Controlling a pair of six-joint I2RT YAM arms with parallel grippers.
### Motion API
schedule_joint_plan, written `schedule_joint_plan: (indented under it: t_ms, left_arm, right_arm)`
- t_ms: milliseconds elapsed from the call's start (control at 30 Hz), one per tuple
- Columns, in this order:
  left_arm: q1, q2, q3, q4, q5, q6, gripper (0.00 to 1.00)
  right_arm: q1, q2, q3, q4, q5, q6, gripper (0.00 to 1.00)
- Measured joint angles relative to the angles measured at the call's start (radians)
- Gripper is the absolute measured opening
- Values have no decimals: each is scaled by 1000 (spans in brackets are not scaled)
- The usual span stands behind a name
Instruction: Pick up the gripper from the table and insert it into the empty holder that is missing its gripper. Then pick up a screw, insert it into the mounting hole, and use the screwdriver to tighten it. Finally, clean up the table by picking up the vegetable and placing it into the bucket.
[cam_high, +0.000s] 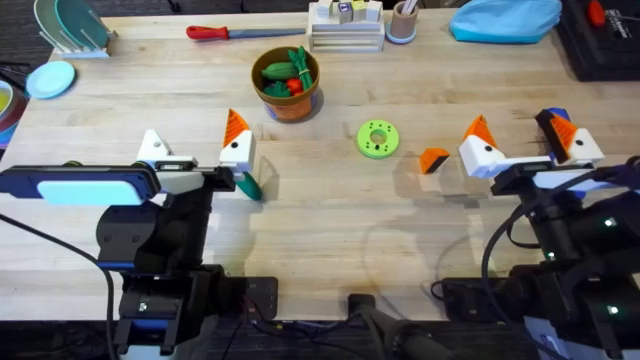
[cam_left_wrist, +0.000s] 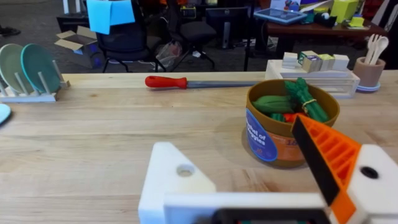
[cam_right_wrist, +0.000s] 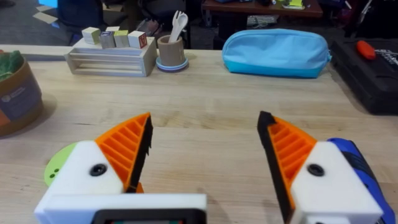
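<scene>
Orange gripper pad (cam_high: 434, 160) lies mid-desk, uninserted; the left gripper's (cam_high: 195, 151) bare holder (cam_high: 153, 146) awaits. Both the left and right gripper (cam_high: 523, 143) stand apart, empty. Screw, tightening and the dark green vegetable (cam_high: 247, 184) remain.

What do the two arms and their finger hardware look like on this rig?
Both arms are black with black cables looping at their bases. The left arm carries a light-blue panel; the left gripper has white blocky finger bases, one with an orange ribbed pad, the other bare with an empty mounting hole. The right gripper has white bases, both with orange ribbed pads.
</scene>
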Motion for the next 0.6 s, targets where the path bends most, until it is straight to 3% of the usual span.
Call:
schedule_joint_plan:
  t_ms: [433,600]
  left_arm:
    - [0,0,1,-4,0,-2,798]
    - [0,9,108,-200,-24,-6,799]
  right_arm:
    - [0,0,0,-3,-2,0,991]
    - [0,16,62,-114,-11,3,991]
